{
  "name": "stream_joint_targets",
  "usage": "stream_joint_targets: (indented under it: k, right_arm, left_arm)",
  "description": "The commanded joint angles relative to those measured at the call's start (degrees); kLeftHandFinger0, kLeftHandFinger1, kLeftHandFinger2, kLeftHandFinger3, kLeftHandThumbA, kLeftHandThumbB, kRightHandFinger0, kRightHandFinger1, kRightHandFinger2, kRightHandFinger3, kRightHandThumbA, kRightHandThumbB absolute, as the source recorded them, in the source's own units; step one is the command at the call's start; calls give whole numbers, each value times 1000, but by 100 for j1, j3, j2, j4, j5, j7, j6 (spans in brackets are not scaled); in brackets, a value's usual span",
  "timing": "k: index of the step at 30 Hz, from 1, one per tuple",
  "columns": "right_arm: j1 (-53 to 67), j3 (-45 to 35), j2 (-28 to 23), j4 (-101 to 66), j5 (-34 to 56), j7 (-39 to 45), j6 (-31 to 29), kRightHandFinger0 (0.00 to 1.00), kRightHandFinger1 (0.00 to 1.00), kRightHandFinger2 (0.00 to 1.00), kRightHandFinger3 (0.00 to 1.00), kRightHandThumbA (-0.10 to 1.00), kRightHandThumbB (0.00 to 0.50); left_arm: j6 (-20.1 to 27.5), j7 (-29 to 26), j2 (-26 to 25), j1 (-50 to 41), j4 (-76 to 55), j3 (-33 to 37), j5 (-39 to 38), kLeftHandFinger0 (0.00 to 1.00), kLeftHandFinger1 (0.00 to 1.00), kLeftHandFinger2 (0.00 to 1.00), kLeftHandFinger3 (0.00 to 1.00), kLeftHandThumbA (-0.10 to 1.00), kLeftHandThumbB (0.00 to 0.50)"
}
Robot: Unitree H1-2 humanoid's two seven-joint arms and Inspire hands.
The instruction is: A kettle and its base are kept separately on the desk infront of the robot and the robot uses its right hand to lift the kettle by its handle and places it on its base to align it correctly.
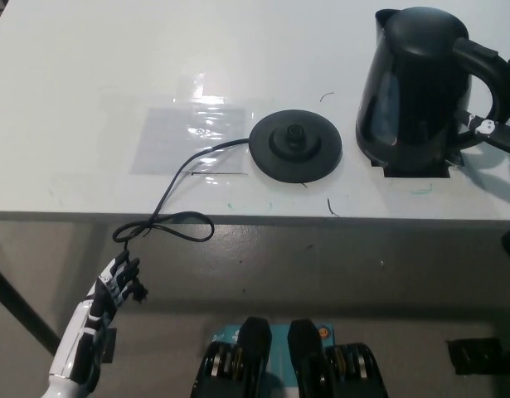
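The kettle (420, 87) stands at the desk's (89, 75) two o'clock, right of its base (296, 146). My right hand (505, 124) is at the handle; finger spread unclear. A shallow hook could tip it. My left hand (118, 283) hangs low.

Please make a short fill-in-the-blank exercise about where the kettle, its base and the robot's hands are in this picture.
1. The kettle stands to the ____ of its base in the picture.
2. The base's cord hangs over the desk's ____ edge.
3. The left hand rests ____ the desk edge.

Missing words: right; front; below
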State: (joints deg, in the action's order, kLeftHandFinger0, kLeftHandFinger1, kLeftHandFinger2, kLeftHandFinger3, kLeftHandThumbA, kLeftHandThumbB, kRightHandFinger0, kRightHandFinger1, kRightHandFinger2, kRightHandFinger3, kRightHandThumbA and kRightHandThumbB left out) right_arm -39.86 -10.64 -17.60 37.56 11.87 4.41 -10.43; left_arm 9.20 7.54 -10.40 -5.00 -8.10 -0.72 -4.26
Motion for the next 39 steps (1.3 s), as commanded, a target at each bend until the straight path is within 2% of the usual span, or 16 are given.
stream_joint_targets:
  k: [1, 2, 3, 5, 6, 7, 8, 9, 10, 12, 13, 16, 22, 30, 34, 39]
  right_arm:
    - [-470, -168, 8, -57, 197, 30, -333, 1000, 1000, 1000, 1000, 979, 259]
    - [-497, -203, 23, -11, 218, 9, -337, 1000, 1000, 1000, 1000, 960, 256]
    - [-534, -212, 20, 46, 178, -46, -311, 1000, 1000, 1000, 1000, 929, 302]
    - [-574, -232, 21, 47, 135, -138, -189, 782, 857, 932, 1000, 834, 312]
    - [-601, -205, 1, 20, 66, -180, -78, 567, 628, 691, 813, 720, 302]
    - [-593, -145, -12, -173, -23, -212, 110, 313, 349, 359, 466, 584, 251]
    - [-603, -95, -33, -193, -161, -300, 115, 45, 88, 172, 263, 450, 260]
    - [-629, -4, -68, -195, -482, -567, 147, 2, 9, 113, 121, 171, 273]
    - [-640, 32, -76, -232, -641, -729, 231, 0, 2, 121, 92, 4, 262]
    - [-637, 45, -83, -298, -658, -750, 316, 0, 93, 282, 188, -83, 240]
    - [-641, 56, -89, -313, -648, -725, 335, 0, 154, 385, 266, -99, 220]
    - [-656, 57, -102, -334, -636, -679, 339, 0, 197, 456, 338, -89, 200]
    - [-680, -83, -119, -210, -451, -642, 256, 0, 259, 538, 336, -99, 193]
    - [-629, -232, -94, -250, -278, -574, 315, 0, 245, 545, 363, -100, 184]
    - [-614, -196, -61, -425, -378, -639, 179, 0, 169, 503, 409, -100, 181]
    - [-650, -318, 96, -936, -152, -645, 253, 0, 194, 519, 453, -100, 189]
  left_arm:
    - [205, 56, -71, 88, -108, -51, -53, 1000, 1000, 1000, 1000, 1000, 88]
    - [185, 63, -76, 84, -119, -49, -61, 1000, 1000, 1000, 1000, 1000, 90]
    - [224, 69, -76, 90, -93, -48, -67, 1000, 1000, 1000, 1000, 1000, 85]
    - [274, 82, -76, 97, -74, -47, -88, 1000, 1000, 1000, 1000, 1000, 83]
    - [282, 88, -81, 103, -63, -47, -94, 1000, 1000, 1000, 1000, 1000, 90]
    - [291, 80, -89, 100, -62, -52, -73, 1000, 1000, 1000, 1000, 1000, 92]
    - [290, 79, -91, 103, -65, -54, -74, 1000, 1000, 1000, 1000, 1000, 93]
    - [291, 84, -99, 126, -56, -56, -77, 1000, 1000, 1000, 1000, 1000, 92]
    - [310, 93, -112, 136, -47, -54, -69, 1000, 1000, 1000, 1000, 1000, 86]
    - [321, 103, -120, 148, -41, -55, -83, 1000, 1000, 1000, 1000, 1000, 92]
    - [312, 101, -115, 157, -44, -64, -107, 1000, 1000, 1000, 1000, 1000, 92]
    - [266, 103, -117, 182, -61, -70, -139, 1000, 1000, 1000, 1000, 1000, 94]
    - [194, 112, -149, 239, -68, -85, -196, 1000, 1000, 1000, 1000, 1000, 125]
    - [306, 100, -192, 259, 22, -80, -161, 1000, 1000, 1000, 1000, 1000, 123]
    - [320, 116, -202, 258, 37, -74, -182, 1000, 1000, 1000, 1000, 1000, 93]
    - [265, 89, -181, 271, -7, -64, -157, 1000, 1000, 1000, 1000, 1000, 78]
